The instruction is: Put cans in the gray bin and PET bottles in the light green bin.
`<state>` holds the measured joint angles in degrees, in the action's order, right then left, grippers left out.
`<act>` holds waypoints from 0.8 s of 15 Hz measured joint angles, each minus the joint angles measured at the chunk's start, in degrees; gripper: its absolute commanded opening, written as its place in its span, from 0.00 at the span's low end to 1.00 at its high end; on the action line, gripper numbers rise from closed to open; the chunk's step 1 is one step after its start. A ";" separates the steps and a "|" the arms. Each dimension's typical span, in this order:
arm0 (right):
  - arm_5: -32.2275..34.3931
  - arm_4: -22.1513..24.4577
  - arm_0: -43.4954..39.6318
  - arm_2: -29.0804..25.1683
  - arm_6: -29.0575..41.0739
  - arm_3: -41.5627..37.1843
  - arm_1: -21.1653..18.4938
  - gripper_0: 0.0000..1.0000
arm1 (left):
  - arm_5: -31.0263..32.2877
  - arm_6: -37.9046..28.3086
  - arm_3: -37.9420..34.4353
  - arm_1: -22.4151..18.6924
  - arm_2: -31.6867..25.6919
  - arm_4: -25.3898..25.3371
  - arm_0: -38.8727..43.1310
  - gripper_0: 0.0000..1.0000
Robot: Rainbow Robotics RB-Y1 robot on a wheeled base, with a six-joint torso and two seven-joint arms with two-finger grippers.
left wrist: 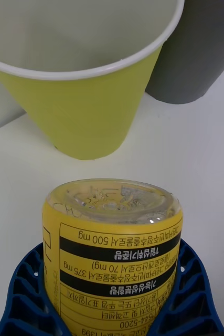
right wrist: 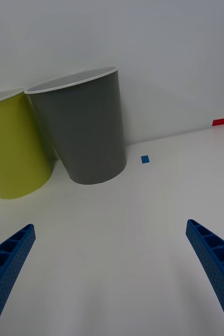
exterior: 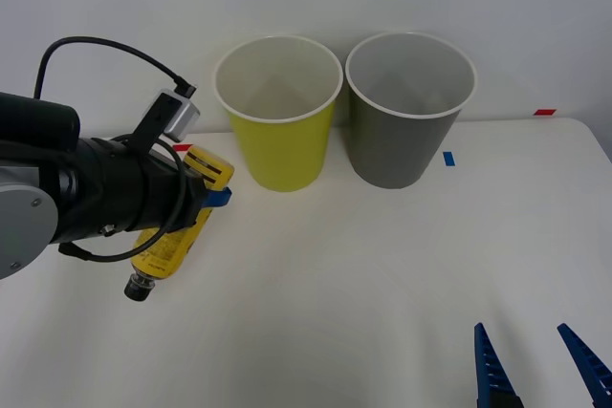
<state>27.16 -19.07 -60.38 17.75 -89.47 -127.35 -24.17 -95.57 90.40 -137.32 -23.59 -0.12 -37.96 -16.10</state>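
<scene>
Left hand (exterior: 212,196) clenched round slim yellow PET bottle (exterior: 177,232); right hand (exterior: 540,370) released, ribbed fingers spread.

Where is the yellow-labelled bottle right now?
In the front view the PET bottle is on the robot's left, clamped in the left claw, cap toward the robot, just short of the light green bin.

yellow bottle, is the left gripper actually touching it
Touching. In the left wrist view the left gripper's blue fingers press against both sides of the yellow bottle.
</scene>
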 measured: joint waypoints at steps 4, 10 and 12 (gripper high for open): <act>0.00 0.00 0.00 0.00 0.00 0.00 0.00 1.00 | -2.38 0.15 -6.70 0.79 -10.66 -8.94 1.26 0.00; 0.00 0.00 0.00 0.00 0.00 0.00 0.00 1.00 | -2.52 0.42 -12.63 0.41 -19.87 -9.39 -1.92 0.00; 0.00 0.00 0.00 0.00 0.00 0.00 0.00 1.00 | -2.47 0.43 -12.68 0.16 -21.53 -8.72 -4.75 0.00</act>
<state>27.16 -19.07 -60.38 17.75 -89.47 -127.35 -24.17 -98.03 90.83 -150.00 -23.43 -21.65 -46.68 -20.85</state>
